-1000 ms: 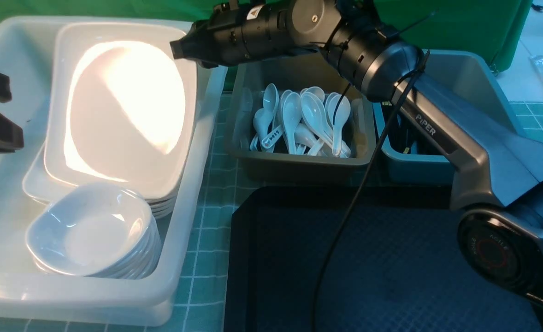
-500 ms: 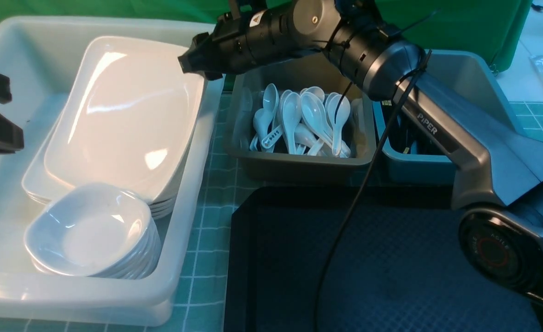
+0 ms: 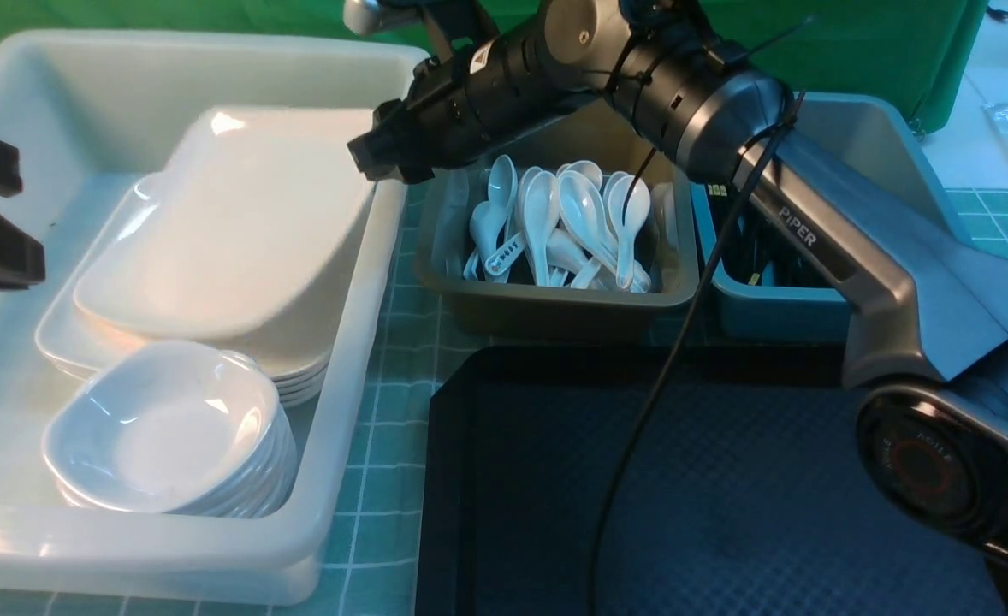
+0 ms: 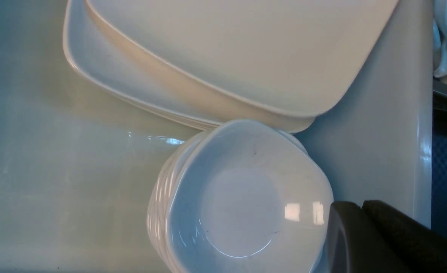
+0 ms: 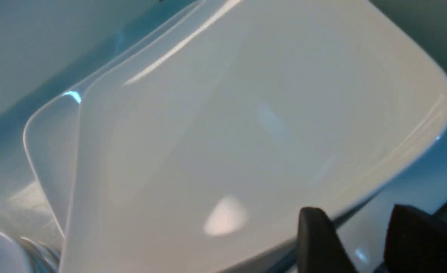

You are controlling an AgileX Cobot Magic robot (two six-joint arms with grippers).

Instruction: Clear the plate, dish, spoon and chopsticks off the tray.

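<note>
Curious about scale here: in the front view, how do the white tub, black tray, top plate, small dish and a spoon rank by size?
1. White tub and black tray: both largest. I can't rank them, because the tray runs out of frame.
2. Top plate
3. Small dish
4. Spoon

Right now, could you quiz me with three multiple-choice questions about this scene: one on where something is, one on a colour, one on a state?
1. Where is the top large plate? A on a shelf; B in the white tub; C in a sink.
2. The tray is: A white; B black; C red.
3. The left end effector is: A shut; B wide open; C holding a cup.
Answers: B, it lies on the stacked plates inside the tub; B, its textured surface is black; A, its fingers press together.
</note>
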